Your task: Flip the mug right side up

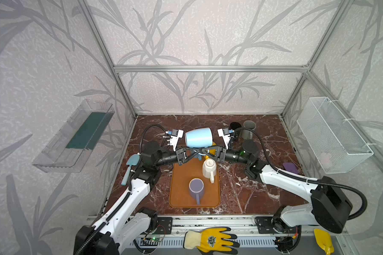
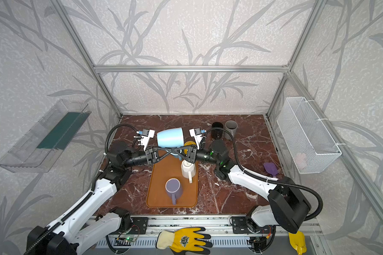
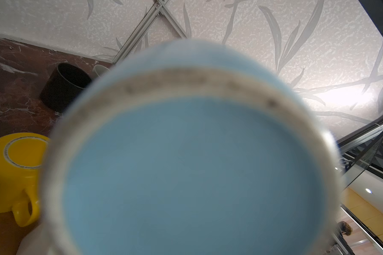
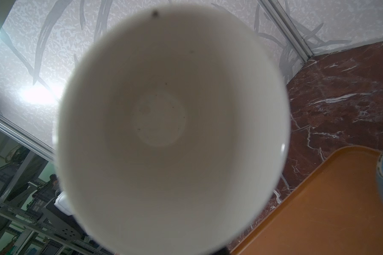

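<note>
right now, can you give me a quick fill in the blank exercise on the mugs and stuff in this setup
1. The blue mug is up in the air, lying on its ____.
2. On the tray, the purple mug stands with its opening facing ____.
3. The glove at the front edge is mostly ____ in colour.

Missing words: side; up; yellow
</note>
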`<state>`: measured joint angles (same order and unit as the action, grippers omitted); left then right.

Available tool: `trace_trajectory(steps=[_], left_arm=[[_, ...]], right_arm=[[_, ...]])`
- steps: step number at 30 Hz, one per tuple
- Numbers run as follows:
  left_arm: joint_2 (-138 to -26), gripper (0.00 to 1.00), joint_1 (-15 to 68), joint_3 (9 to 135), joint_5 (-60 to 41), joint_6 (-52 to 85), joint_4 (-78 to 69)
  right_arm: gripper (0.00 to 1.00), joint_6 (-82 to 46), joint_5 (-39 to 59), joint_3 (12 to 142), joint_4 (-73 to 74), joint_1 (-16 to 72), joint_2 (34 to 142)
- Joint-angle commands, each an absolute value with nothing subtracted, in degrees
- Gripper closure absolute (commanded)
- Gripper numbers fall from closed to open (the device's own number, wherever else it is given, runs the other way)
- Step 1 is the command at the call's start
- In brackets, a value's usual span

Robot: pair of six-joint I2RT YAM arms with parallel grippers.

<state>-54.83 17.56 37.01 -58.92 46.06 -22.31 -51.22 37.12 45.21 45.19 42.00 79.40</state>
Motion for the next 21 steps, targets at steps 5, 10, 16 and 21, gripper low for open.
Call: trace_trajectory(steps=[5,10,16,21], left_arm=[[-53.6,0.97,18.1,36.7,-60.9,45.7,-25.5],[-53.5,0.97,18.1,36.7,-61.0,45.7,-25.5],[-53.6,0.95,18.1,36.6,-60.8,45.5,-25.0],[-53.2,0.78,18.1,37.3,-60.2,43.6,-21.8]], right_arm=[[0.78,-51.6,38.2,49.6,51.4,42.8,80.2],[0.80,-51.9,38.3,49.6,52.2,42.9,80.4],[0.94,-51.7,37.1,49.3,51.6,42.8,79.7],[1.00,-49.1,35.3,49.2,47.3,42.8,77.6]])
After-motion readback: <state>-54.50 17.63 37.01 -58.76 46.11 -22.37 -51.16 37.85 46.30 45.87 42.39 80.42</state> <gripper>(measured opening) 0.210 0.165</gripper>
